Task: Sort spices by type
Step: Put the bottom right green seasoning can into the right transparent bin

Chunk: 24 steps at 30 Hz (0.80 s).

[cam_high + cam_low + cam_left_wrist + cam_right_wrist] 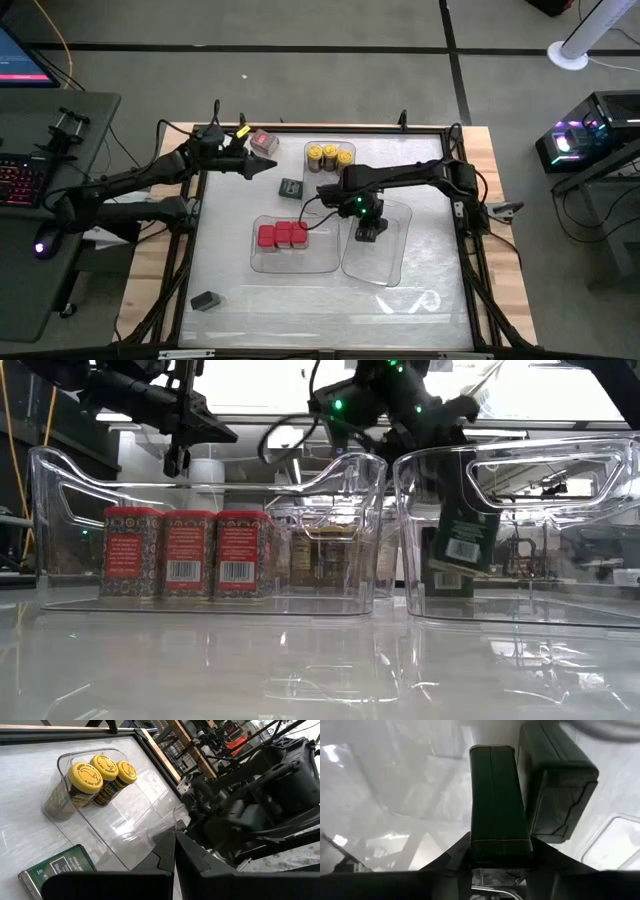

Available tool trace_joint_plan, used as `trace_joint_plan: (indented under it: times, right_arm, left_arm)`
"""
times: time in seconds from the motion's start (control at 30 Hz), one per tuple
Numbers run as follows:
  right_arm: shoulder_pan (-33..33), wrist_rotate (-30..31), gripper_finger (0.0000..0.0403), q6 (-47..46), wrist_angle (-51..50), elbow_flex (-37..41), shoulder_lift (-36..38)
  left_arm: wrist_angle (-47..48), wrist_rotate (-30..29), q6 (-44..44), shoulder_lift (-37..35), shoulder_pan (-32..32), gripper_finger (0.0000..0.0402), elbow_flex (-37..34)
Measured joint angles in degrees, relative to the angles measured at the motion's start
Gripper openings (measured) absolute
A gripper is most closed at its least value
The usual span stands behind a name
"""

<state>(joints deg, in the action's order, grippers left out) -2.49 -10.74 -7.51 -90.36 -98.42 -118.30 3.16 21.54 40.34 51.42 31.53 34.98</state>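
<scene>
Overhead, the right gripper [368, 232] clamped a dark green tin [463, 528] tilted inside the right clear tray [395, 262], beside another dark tin [560, 790]. Meanwhile the left gripper [262, 166] hung shut near the yellow-lidded jars [329, 154].

Three square-topped tins [282, 235] sitting side by side in left tray [262, 262]; three round jars [329, 154] sitting in rear tray [312, 166]. Blocky tin [465, 538] hanging tilted inside right tray [385, 272], beside another tin [559, 790].
</scene>
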Motion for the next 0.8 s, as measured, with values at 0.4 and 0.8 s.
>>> trace_joint_plan:
  times: [0.4, 0.8]
  right_arm:
    - [-0.15, -0.24, 0.0152, -1.28, 7.03, 1.17, -0.17]
    - [-0.26, 1.25, 0.0154, -2.42, 5.37, -1.84, -0.17]
  left_arm:
    - [0.02, -0.02, -0.04, 0.0, 0.0, 0.0, 0.0]
    - [0.02, -0.04, -1.07, 0.0, 0.0, 0.0, 0.0]
